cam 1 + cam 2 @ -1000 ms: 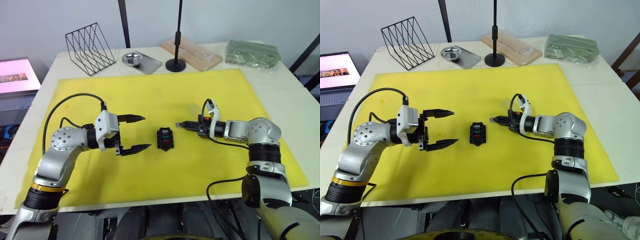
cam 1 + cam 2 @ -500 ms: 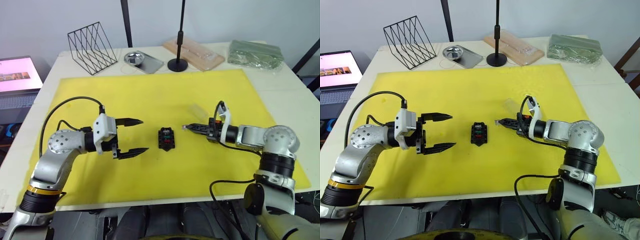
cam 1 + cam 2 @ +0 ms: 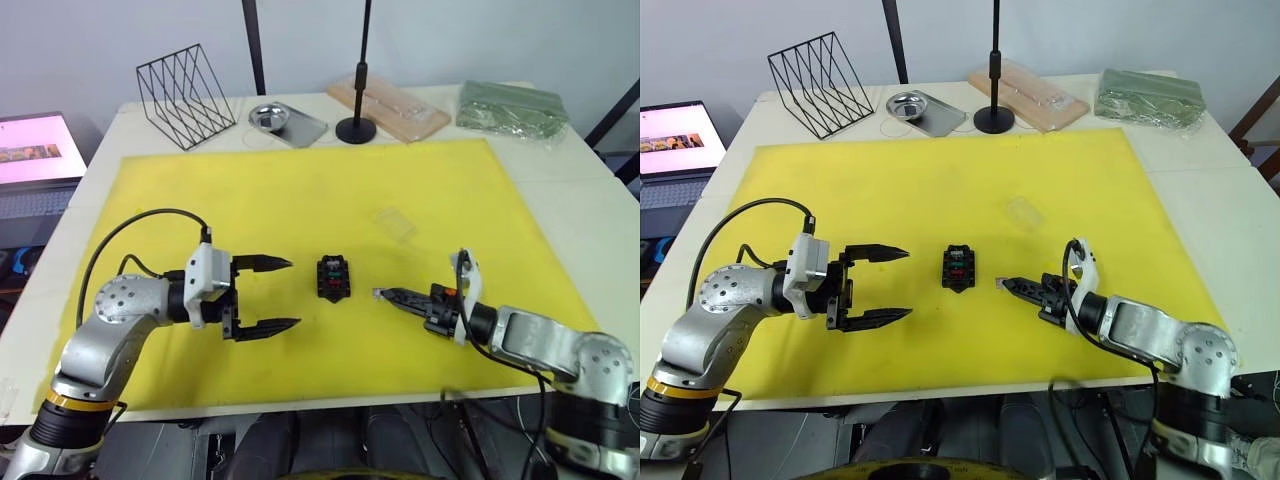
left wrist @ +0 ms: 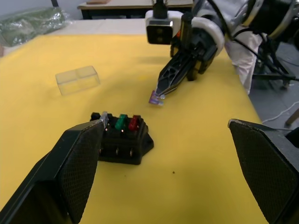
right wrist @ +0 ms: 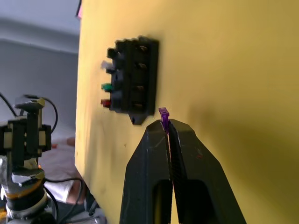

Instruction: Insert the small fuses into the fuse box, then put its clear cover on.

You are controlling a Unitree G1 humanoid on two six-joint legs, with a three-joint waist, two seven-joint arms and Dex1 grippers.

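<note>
The purple fuse (image 5: 163, 113) is pinched in the tips of the right gripper (image 3: 1008, 286), just right of the fuse box (image 3: 958, 267) at the middle of the yellow mat (image 3: 940, 180). The box already carries the green, red and greyish clear fuses, and the clear cover (image 3: 1024, 212) lies apart, behind and to its right. The left gripper (image 3: 892, 285) hangs wide and empty on the box's left.

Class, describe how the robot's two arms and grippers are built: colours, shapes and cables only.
Both arms are silver-grey metal with rounded joint housings and looping black cables. The left gripper has a white block at the wrist and two long, pointed black fingers. The right gripper has a white wrist piece and slim black fingers tapering to a point.
</note>
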